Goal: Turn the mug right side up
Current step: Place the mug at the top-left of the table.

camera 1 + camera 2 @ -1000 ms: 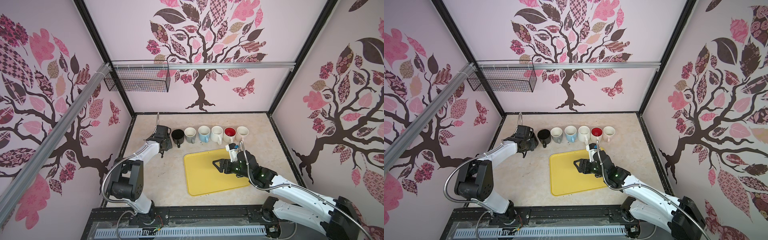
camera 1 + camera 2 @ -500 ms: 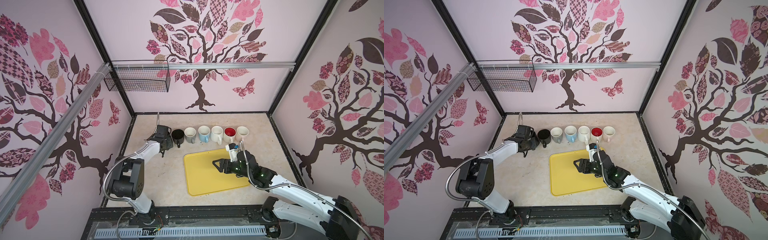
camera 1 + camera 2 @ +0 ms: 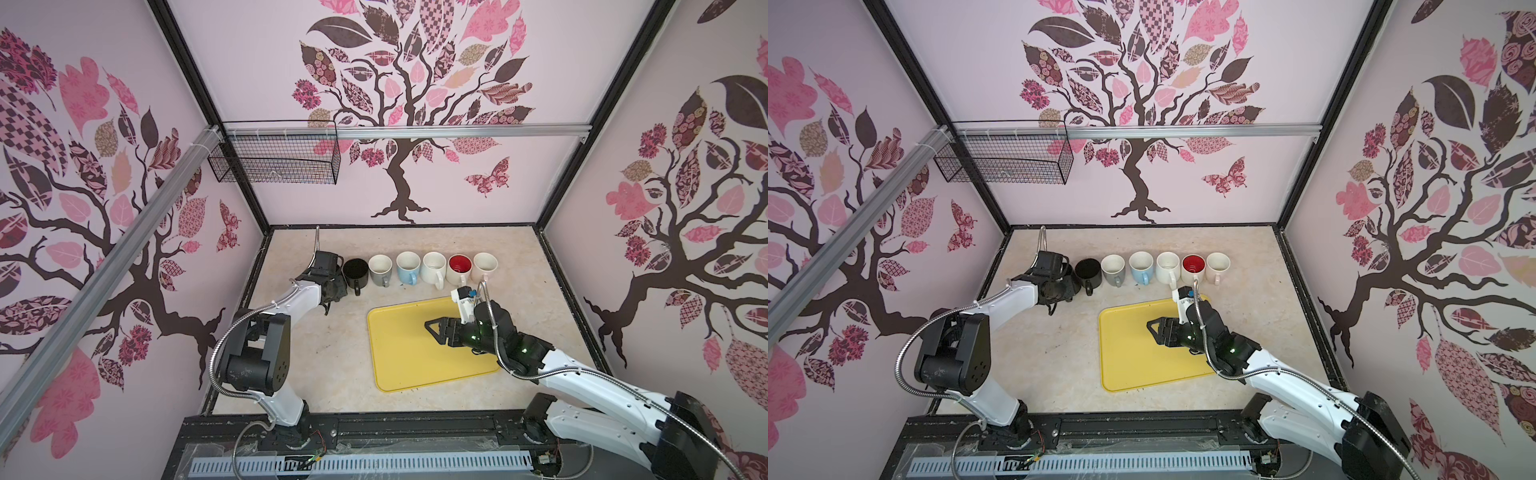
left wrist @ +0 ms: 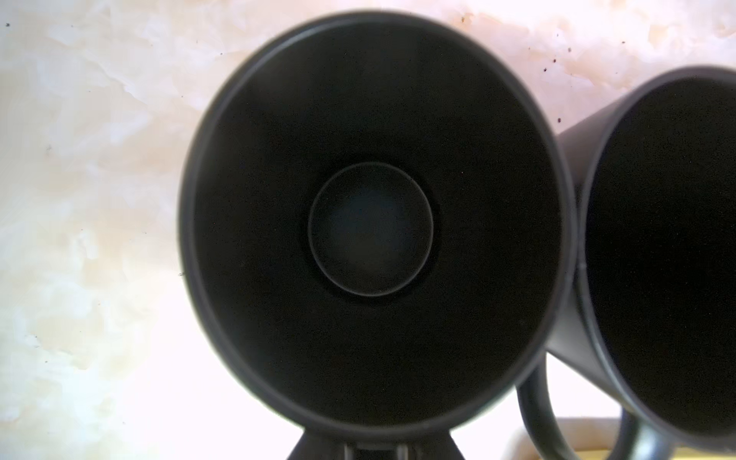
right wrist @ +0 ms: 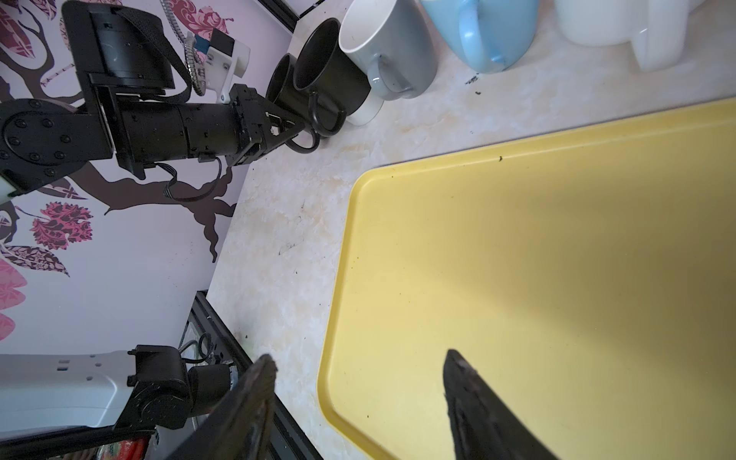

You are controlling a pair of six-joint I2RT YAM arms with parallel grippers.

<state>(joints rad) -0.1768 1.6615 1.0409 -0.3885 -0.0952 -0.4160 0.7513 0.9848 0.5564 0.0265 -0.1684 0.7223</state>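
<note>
Beige marbled table (image 3: 324, 374), pink tree-print walls (image 3: 519, 195), wire basket (image 3: 274, 162) on rail (image 3: 457, 132), left gripper (image 5: 290, 129) clamped on upright black mug (image 4: 370, 231) beside row (image 3: 434, 268) of 6 mugs, right gripper (image 3: 432, 332) spread over yellow tray (image 3: 399, 365)

Seven mugs (image 3: 434, 268) (two of them black), one yellow tray (image 3: 399, 357), one wire basket (image 3: 274, 166), two robot arms (image 3: 582, 374).

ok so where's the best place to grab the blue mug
Probably by its handle, coming in from the robot's side. The blue mug stands upright with the handle pointing toward the robot. The grey mug and white mug sit close on either side, leaving little room to close around the body.
</note>
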